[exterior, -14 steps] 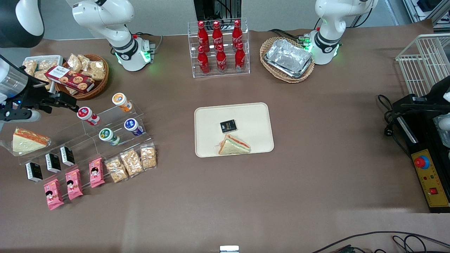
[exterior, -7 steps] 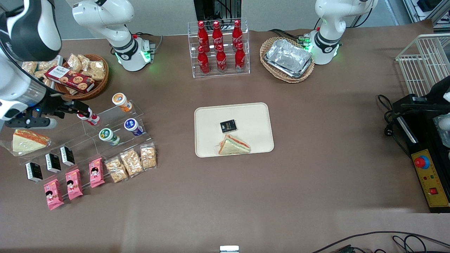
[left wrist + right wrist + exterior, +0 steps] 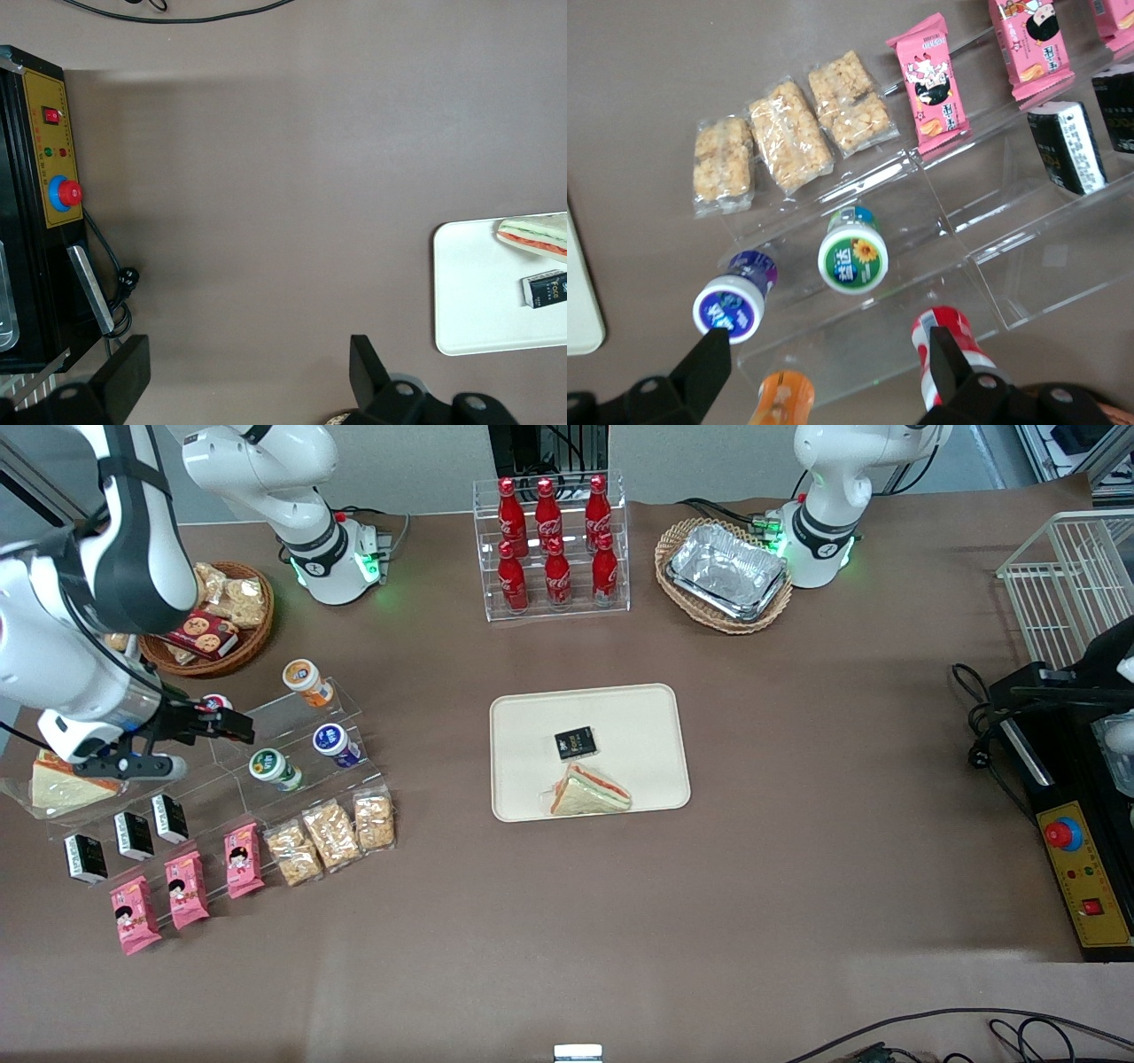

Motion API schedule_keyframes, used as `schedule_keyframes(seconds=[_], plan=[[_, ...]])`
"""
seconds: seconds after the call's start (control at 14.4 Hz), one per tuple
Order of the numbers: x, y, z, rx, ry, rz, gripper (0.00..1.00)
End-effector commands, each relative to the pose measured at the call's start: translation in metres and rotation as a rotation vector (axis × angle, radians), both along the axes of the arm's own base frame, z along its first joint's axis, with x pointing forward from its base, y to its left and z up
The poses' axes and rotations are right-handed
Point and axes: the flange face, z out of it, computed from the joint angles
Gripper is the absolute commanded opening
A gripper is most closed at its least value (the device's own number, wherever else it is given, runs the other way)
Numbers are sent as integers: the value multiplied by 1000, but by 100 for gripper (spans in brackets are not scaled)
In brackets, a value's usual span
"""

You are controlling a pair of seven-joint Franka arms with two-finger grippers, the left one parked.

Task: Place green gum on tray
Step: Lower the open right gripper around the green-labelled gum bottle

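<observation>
You're on the approach: the gripper (image 3: 232,728), jaws apart, hovers near the white green-lidded gum bottle (image 3: 273,769) on the clear acrylic rack (image 3: 292,731). Next, lower over it and close.

The gripper (image 3: 232,726) hangs open above the clear stepped rack (image 3: 266,766), over the red-lidded bottle (image 3: 950,347). The green gum (image 3: 852,256) stands just ahead, open above, with the blue-lidded bottle (image 3: 733,299) close beside it. On the tray (image 3: 638,717), 1 black packet (image 3: 575,742) and 1 sandwich (image 3: 589,791) crowd its nearer half.
</observation>
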Motion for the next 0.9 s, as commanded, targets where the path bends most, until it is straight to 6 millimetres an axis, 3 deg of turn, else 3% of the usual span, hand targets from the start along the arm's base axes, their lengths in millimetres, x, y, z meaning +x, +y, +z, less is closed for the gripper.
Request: schedule_keyframes(seconds=[0.0, 0.42, 0.83], plan=[[0, -2, -31, 13, -33, -13, 100], [-13, -1, -98, 5, -78, 0, 100], [-19, -1, -122, 2, -45, -1, 100]])
